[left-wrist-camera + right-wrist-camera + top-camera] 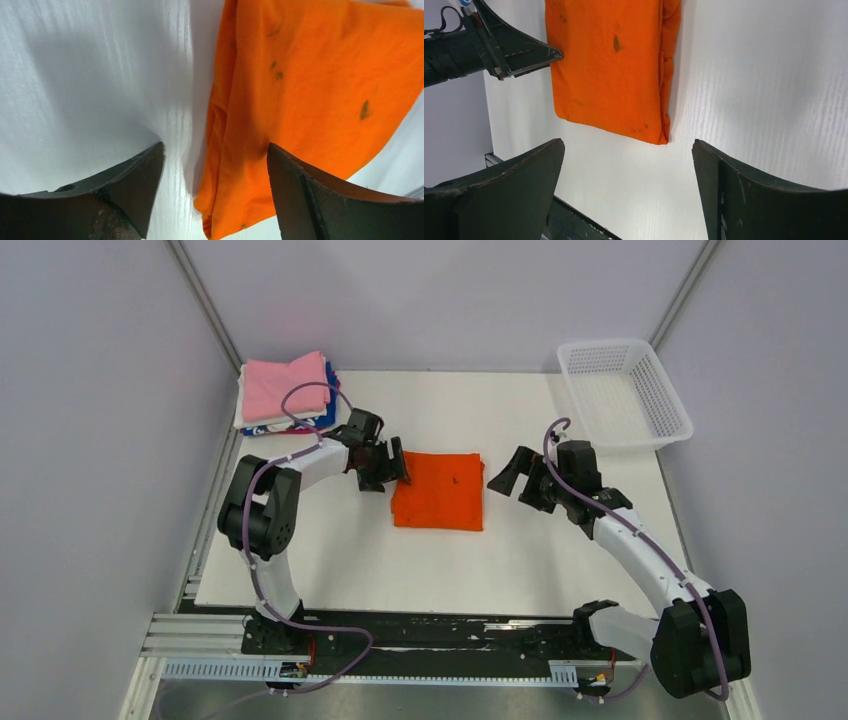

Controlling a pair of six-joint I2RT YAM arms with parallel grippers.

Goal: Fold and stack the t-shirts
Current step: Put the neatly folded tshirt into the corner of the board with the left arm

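The orange t-shirt (440, 490) lies folded into a flat rectangle at the middle of the table, with a few small dark marks on it. It also shows in the left wrist view (310, 95) and in the right wrist view (609, 65). My left gripper (385, 472) is open at the shirt's left edge, its jaws straddling that edge (215, 150). My right gripper (507, 478) is open and empty, just right of the shirt, not touching it (626, 142). A stack of folded shirts stands at the back left, pink (285, 383) on top, with white and blue ones under it.
A white mesh basket (624, 392) stands at the back right corner. The table (380, 570) has a black rail along its near edge. Grey walls close in the left, right and back sides.
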